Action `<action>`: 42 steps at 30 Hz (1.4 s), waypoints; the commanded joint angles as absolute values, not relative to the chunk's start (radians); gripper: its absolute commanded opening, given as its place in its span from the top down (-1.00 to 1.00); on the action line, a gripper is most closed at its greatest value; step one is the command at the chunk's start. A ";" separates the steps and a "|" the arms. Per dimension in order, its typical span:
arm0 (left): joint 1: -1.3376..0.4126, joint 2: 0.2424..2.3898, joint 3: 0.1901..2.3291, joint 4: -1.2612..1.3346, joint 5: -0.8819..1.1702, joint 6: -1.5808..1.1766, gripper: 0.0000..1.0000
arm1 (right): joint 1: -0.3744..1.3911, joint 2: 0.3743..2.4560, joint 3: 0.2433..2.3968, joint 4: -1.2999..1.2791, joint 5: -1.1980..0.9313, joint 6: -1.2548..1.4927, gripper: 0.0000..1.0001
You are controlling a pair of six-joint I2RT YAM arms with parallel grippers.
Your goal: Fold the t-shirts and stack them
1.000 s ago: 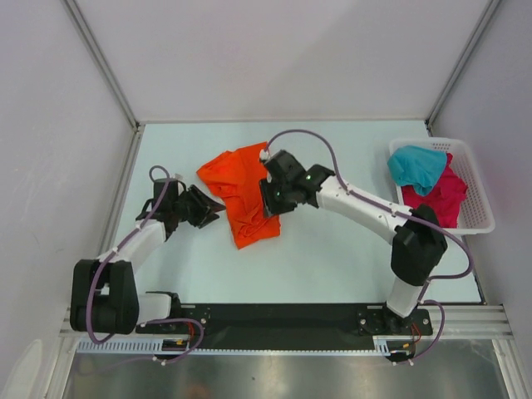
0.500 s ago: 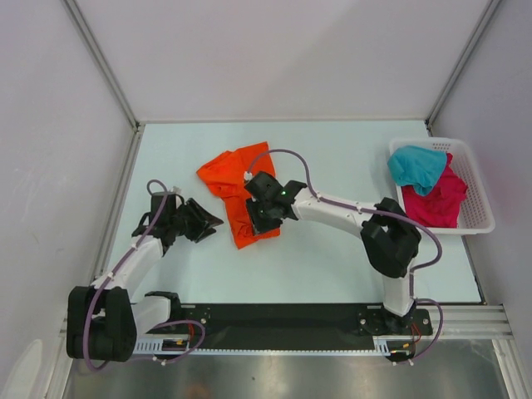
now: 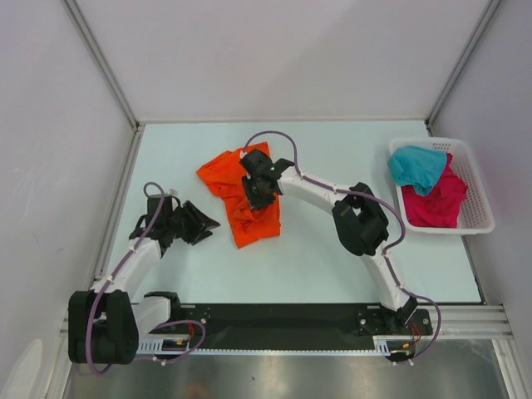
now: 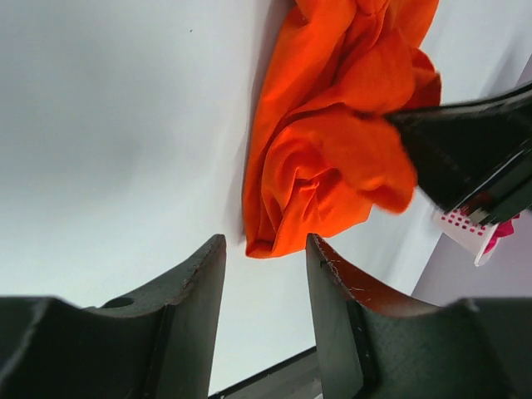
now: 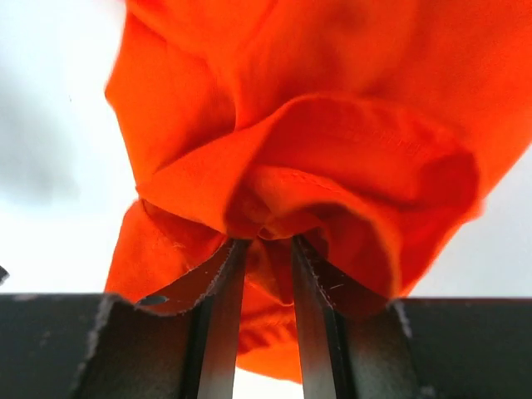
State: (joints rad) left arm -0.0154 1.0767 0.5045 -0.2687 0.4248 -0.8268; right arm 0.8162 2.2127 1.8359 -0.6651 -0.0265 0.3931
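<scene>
The orange t-shirt (image 3: 237, 193) lies crumpled on the table at centre left. My right gripper (image 3: 253, 189) is over its middle, shut on a fold of the orange cloth (image 5: 266, 233) bunched between the fingers. My left gripper (image 3: 209, 223) is open and empty, just left of the shirt's lower edge; the shirt (image 4: 324, 141) lies ahead of its fingers, apart from them. The teal t-shirt (image 3: 417, 165) and the magenta t-shirt (image 3: 439, 200) lie heaped in the white basket (image 3: 478, 218) at the right.
The table's left edge rail (image 3: 116, 208) runs close behind my left arm. The right arm (image 3: 359, 223) stretches across the table's middle. The black base bar (image 3: 283, 316) lies along the near edge.
My right gripper has moved down onto the orange shirt. My left gripper has drawn back a little towards the lower left.
</scene>
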 commanded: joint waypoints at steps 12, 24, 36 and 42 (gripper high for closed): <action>0.032 1.022 0.497 -0.307 0.459 -0.770 0.02 | 0.752 2.323 2.252 -0.854 0.044 0.296 0.34; 0.032 1.074 0.445 -0.230 0.534 -0.761 -0.01 | 0.824 1.949 1.649 -0.673 0.081 0.356 0.29; 0.018 1.140 0.373 -0.143 0.565 -0.762 -0.04 | 0.838 1.867 1.528 -0.627 0.097 0.385 0.28; -0.041 1.137 0.364 -0.098 0.552 -0.811 -0.05 | 0.848 1.954 1.595 -0.629 0.075 0.396 0.29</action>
